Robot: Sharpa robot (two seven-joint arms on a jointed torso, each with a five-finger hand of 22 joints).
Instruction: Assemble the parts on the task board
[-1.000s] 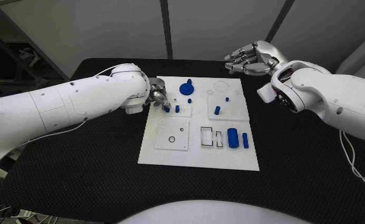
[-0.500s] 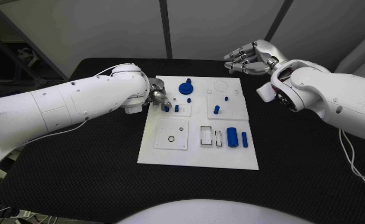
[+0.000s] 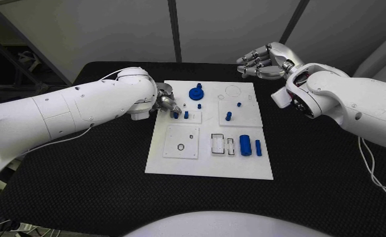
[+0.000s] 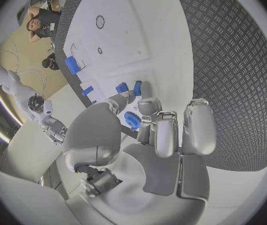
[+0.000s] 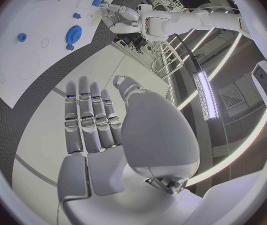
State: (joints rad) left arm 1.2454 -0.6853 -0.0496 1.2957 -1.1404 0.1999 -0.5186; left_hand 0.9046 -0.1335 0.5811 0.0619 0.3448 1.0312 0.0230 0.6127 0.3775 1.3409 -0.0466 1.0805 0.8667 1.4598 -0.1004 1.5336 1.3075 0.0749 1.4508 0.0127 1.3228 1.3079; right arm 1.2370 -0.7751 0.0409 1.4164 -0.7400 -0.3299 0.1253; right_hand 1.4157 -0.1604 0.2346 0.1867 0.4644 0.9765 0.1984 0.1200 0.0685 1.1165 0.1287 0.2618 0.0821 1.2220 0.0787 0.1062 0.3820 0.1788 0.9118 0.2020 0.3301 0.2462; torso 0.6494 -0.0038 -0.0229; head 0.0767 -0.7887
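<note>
The white task board (image 3: pixel 209 161) lies mid-table. My left hand (image 3: pixel 167 102) is low over the board's left edge, thumb and a finger close to a small blue peg (image 3: pixel 175 115) (image 4: pixel 138 88). A second peg (image 3: pixel 186 114) (image 4: pixel 122 87) stands right beside it. The blue gear (image 3: pixel 196 93) (image 4: pixel 132 120) stands just behind them. My right hand (image 3: pixel 265 61) (image 5: pixel 93 120) is raised beyond the board's far right corner, fingers straight and holding nothing.
On the board are a blue peg (image 3: pixel 228 116), a thick blue cylinder (image 3: pixel 245 142), a slim blue pin (image 3: pixel 258 147), a white square plate with a hole (image 3: pixel 182 141) and rectangular slots (image 3: pixel 218 143). Black table (image 3: pixel 88 175) surrounds the board.
</note>
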